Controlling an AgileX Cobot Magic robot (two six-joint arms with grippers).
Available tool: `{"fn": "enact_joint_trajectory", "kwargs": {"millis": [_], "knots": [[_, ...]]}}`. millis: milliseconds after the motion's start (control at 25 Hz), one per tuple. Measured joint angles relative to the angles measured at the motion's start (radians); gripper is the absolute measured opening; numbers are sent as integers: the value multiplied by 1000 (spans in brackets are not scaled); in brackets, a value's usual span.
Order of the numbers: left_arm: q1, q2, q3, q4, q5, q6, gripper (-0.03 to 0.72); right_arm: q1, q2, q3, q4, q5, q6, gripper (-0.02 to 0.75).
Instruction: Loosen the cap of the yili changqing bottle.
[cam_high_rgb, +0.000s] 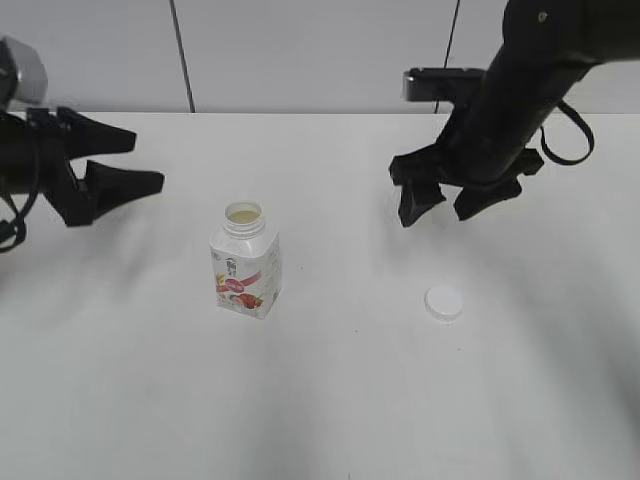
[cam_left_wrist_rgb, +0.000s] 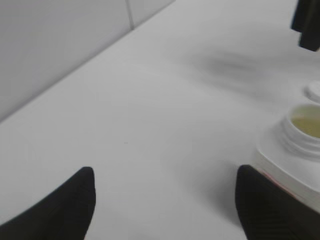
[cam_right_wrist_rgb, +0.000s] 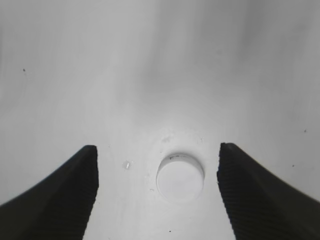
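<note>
The yili changqing bottle (cam_high_rgb: 246, 262) stands upright on the white table, its neck open and pale liquid showing inside; it also shows at the right edge of the left wrist view (cam_left_wrist_rgb: 295, 150). The white cap (cam_high_rgb: 444, 302) lies flat on the table to the bottle's right; in the right wrist view (cam_right_wrist_rgb: 180, 177) it sits below and between the fingers. My right gripper (cam_high_rgb: 455, 205) is open and empty, above and behind the cap. My left gripper (cam_high_rgb: 135, 165) is open and empty, left of the bottle and apart from it.
The white table (cam_high_rgb: 330, 400) runs back to a pale wall with a vertical seam (cam_high_rgb: 182, 55). A small droplet (cam_right_wrist_rgb: 127, 164) lies on the table beside the cap.
</note>
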Motion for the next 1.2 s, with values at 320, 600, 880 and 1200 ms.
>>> {"fn": "enact_joint_trajectory", "kwargs": {"millis": [320, 600, 880, 1200], "knots": [[0, -208, 0, -254, 261, -60, 482, 0, 0, -240, -41, 180, 0, 583], [0, -250, 1, -322, 702, -186, 469, 0, 0, -387, -130, 302, 0, 583], [0, -284, 1, -344, 985, -197, 468, 0, 0, -448, -316, 376, 0, 583], [0, -291, 1, -563, 1194, -41, 468, -41, 0, -466, -365, 379, 0, 583]]}}
